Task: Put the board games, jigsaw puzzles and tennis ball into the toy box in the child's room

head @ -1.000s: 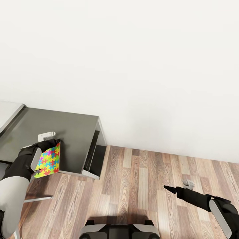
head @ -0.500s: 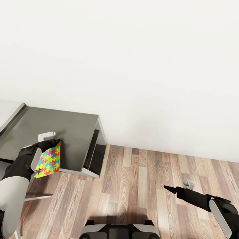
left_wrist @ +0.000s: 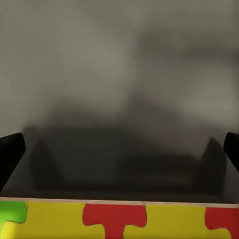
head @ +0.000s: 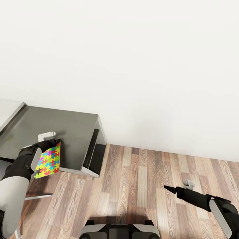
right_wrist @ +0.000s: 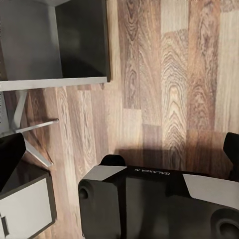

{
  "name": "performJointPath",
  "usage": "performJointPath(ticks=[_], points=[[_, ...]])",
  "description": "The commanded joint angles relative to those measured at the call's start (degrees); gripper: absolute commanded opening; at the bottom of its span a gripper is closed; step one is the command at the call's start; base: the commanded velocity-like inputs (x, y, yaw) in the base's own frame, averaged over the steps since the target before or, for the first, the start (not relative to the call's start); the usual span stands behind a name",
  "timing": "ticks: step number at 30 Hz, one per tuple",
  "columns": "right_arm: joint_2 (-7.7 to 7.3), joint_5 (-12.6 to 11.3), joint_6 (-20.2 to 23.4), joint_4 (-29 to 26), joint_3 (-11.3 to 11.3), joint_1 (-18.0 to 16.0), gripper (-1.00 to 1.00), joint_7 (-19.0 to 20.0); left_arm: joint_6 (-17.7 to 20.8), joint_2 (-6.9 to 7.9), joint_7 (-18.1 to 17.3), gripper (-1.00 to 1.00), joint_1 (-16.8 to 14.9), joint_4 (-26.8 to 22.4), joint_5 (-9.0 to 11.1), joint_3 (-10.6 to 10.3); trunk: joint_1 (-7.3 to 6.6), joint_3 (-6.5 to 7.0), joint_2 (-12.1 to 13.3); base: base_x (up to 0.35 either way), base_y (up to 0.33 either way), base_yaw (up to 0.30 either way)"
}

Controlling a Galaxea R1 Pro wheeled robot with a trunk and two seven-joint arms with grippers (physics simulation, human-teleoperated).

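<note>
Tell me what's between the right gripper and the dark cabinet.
Only bare wood floor lies between right gripper and cabinet, seen in the head view.

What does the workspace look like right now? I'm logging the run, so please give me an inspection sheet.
Surface: dark grey cabinet top, with a small white object on it.
Job's things: jigsaw puzzle held over the cabinet's front edge.
Clutter: small white object on the cabinet top.
Grippers: left gripper holds the puzzle; right gripper over the floor, fingers apart in the right wrist view, empty.
Cables: nothing seen.
Surroundings: white wall, wood plank floor, robot base.
</note>
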Motion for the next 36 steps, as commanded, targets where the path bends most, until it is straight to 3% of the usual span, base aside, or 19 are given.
performJointPath(ticks=[1, 36], points=[[0.00, -0.2, 0.4, 0.0, -0.1, 0.0, 1.00, 0.1, 0.4, -0.07, -0.1, 1.00, 0.0, -0.1, 0.6, 0.1, 0.03, -0.07, -0.1, 0.000, 0.000, 0.000], [0.00, -0.2, 0.4, 0.0, -0.2, 0.0, 1.00, 0.0, 0.4, -0.57, -0.1, 1.00, 0.0, -0.1, 0.5, 0.1, 0.03, -0.07, -0.1, -0.015, 0.000, 0.000]])
